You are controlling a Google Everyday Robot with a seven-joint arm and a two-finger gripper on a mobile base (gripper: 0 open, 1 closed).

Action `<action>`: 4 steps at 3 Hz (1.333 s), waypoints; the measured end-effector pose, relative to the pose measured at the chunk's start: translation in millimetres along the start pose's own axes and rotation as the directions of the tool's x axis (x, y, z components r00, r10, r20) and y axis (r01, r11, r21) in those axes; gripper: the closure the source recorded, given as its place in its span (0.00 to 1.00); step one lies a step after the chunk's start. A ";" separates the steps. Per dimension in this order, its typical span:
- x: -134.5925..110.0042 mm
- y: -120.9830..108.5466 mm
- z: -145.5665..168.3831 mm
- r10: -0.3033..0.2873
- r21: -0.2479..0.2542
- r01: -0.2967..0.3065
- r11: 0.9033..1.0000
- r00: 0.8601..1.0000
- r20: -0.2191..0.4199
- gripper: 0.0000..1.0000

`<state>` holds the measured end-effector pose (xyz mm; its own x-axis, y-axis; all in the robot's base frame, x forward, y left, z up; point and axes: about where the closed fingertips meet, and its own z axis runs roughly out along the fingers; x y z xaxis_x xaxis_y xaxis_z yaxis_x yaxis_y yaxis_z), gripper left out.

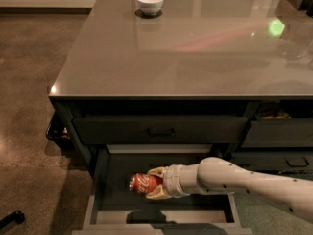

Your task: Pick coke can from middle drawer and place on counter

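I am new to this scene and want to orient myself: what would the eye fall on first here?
The red coke can stands out first, lying sideways in the grasp of the gripper inside the open middle drawer at the bottom. Next comes the white bowl near the far edge of the glossy counter.

Far back on table (195, 58), left of centre: bowl (149, 2). Out front, middle drawer (101, 176) pulled open below closed handled drawer (161, 130). Inside it, left of centre: coke can (142, 183). Just right of can, gripper (155, 183) in drawer, fingers (157, 172) clasping it.
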<state>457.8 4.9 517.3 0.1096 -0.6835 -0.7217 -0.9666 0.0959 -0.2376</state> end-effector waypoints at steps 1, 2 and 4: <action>-20.6 -1.5 -14.8 -0.022 0.040 0.020 0.999 0.999 0.045 1.00; -20.6 -1.5 -14.8 -0.021 0.040 0.020 0.999 0.999 0.045 1.00; -93.0 -61.6 -93.1 -0.036 0.084 0.029 0.996 0.996 0.086 1.00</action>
<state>485.6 -4.8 659.6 0.1641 -0.6221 -0.7656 -0.9403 0.1360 -0.3121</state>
